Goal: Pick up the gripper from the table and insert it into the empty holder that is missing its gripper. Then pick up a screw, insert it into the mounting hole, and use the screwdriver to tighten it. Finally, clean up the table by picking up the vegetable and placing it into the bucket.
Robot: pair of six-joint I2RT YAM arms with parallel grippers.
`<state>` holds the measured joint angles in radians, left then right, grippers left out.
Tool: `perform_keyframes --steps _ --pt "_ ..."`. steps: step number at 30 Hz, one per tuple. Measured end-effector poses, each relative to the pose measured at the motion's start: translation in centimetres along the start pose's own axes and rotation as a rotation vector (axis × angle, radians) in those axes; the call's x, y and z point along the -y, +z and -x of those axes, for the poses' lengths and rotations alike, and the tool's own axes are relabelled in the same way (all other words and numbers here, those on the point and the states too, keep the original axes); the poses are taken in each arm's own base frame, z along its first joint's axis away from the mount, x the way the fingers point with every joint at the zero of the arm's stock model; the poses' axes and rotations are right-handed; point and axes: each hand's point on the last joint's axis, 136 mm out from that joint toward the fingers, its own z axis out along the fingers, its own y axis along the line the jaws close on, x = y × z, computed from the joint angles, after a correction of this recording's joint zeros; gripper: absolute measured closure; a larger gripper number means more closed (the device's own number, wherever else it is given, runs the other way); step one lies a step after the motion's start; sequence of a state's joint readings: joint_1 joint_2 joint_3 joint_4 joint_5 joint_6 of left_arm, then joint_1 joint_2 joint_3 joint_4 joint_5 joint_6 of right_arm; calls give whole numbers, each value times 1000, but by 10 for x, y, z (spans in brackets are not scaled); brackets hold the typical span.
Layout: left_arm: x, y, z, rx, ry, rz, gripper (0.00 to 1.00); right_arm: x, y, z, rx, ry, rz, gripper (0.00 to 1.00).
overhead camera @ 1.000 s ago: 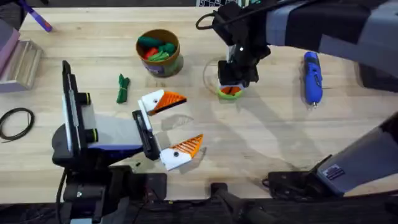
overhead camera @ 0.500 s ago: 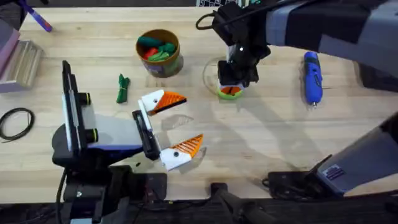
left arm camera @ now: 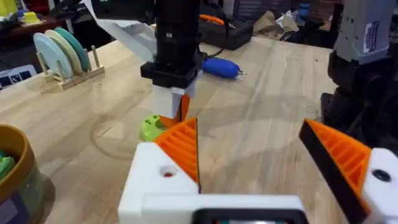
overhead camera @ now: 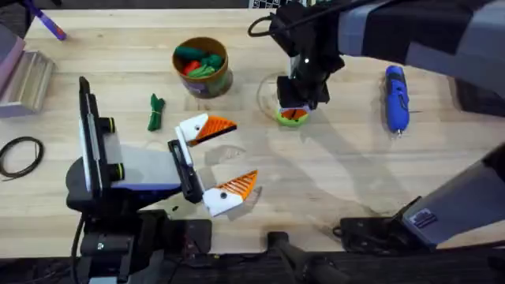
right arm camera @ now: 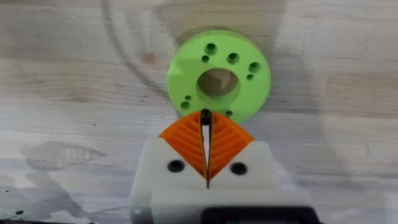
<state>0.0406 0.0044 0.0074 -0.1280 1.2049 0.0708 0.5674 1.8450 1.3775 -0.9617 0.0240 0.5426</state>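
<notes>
My right gripper [overhead camera: 293, 109] points down at the lime-green disc [right arm camera: 219, 76] with holes, its orange fingers [right arm camera: 227, 144] shut, with a small black screw [right arm camera: 204, 116] pinched at their tips. My left gripper [overhead camera: 241, 155] lies open near the table's front, and both white holders [left arm camera: 152, 177] carry an orange finger, so I cannot tell which one is the task's gripper. The blue screwdriver [overhead camera: 396, 96] lies on the wood to the right. To the left of the disc, the dark-green vegetable [overhead camera: 155, 112] rests below the bucket [overhead camera: 213, 84], which holds several toy vegetables.
A light-coloured box stands at the far left, with a black cable loop [overhead camera: 20, 155] in front of it and a purple pen [overhead camera: 47, 24] behind. Bare wood runs between the disc and the screwdriver.
</notes>
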Motion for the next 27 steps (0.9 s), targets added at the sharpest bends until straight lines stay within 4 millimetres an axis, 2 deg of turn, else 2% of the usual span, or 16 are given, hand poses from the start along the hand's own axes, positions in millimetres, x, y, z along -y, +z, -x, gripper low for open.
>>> perform_keyframes --steps 17,22,27 --pt "0 0 0 0 0 0 16 -4 -29 14 47 -31 -18 994" --pt "0 0 0 0 0 0 15 -9 -54 18 88 -64 3 994" --pt "0 0 0 0 0 0 15 -11 -93 19 113 -123 14 994"
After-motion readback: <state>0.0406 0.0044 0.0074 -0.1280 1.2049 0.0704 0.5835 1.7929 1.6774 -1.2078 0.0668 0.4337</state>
